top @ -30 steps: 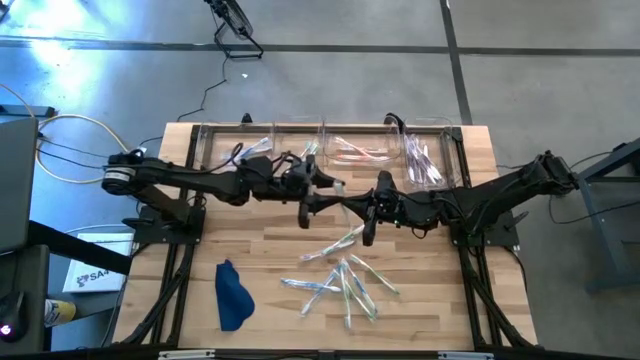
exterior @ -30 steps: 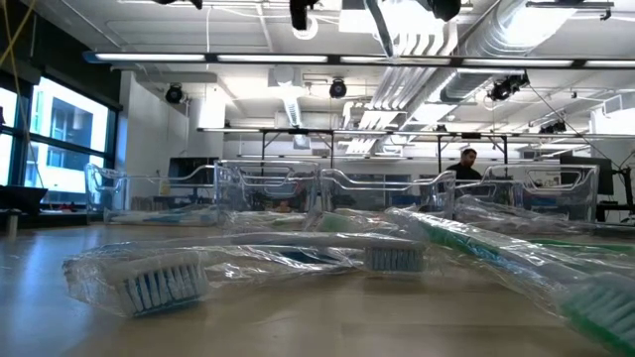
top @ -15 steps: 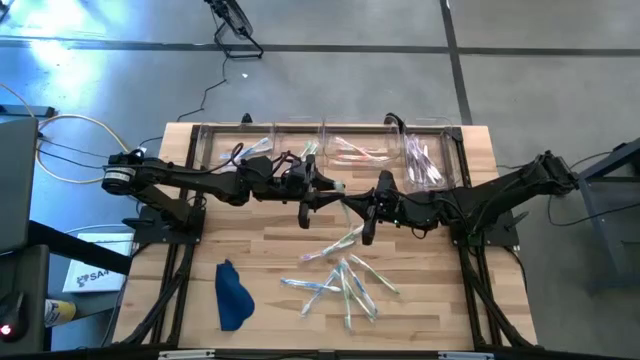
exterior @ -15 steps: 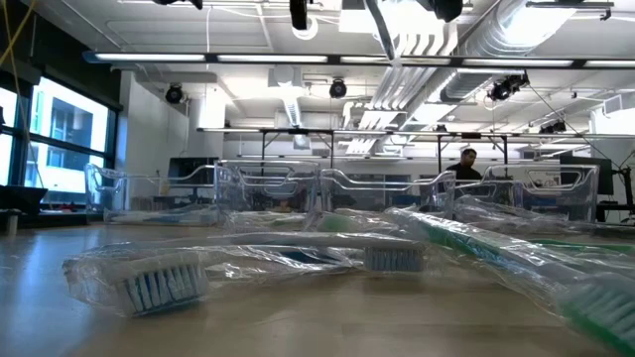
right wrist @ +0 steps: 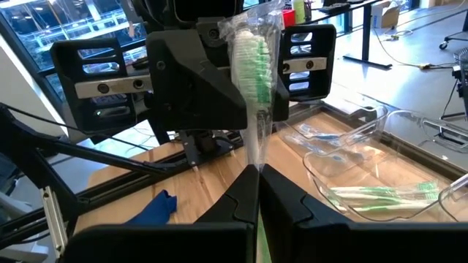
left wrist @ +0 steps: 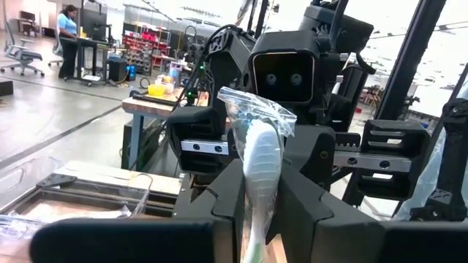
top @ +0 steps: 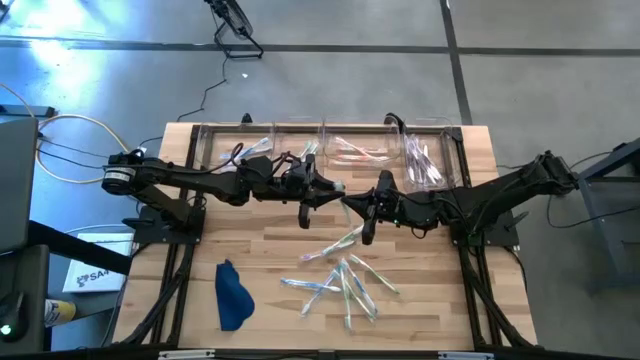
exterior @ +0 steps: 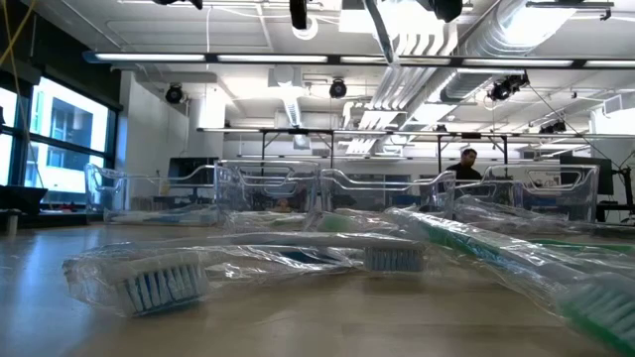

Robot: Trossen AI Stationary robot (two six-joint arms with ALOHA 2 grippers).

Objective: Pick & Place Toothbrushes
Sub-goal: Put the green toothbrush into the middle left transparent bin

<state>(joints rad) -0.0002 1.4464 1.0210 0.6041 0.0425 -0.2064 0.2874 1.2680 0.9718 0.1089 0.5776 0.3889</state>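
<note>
While several toothbrushes [top: 345, 283] lay loose on the desk [top: 270, 250], others already sat in the bins [top: 345, 150]. Above the desk, the left tool [top: 322, 189] and the right tool [top: 352, 205] were both closed on one wrapped toothbrush [left wrist: 259, 157], not yet placed.

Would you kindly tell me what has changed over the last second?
The left pincer has closed onto the wrapped toothbrush that the right pincer holds out above the table's middle. The right pincer stayed shut on it; the loose toothbrushes, blue cloth and clear bins are unmoved.
</note>
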